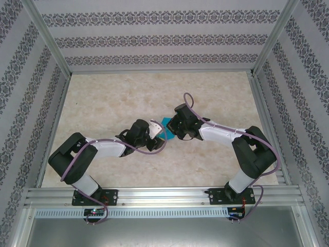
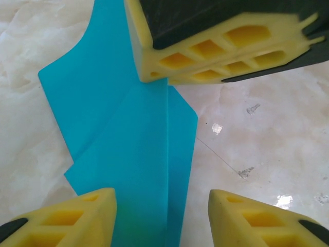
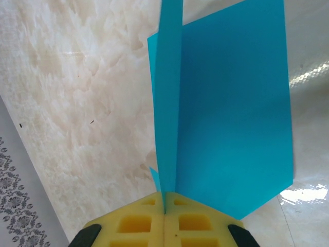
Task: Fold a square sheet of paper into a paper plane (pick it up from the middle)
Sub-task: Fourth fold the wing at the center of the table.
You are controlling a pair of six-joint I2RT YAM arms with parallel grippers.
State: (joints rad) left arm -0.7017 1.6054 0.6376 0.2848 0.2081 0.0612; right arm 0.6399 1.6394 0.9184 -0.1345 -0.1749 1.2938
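Marble-patterned tabletop (image 1: 103, 98) is spreading between wallpapered walls. Nearest, the left tool (image 2: 162, 218) is standing with its fingers (image 2: 77, 216) parted about halfway, straddling the near end of the cyan sheet of paper (image 2: 128, 154). One finger is overlapping the sheet, though I cannot tell whether it is touching. The sheet's crease is running straight away from that tool toward the right tool (image 2: 154, 74), which is clamping the far end, one flap standing upright. Folding is looking only partly done.
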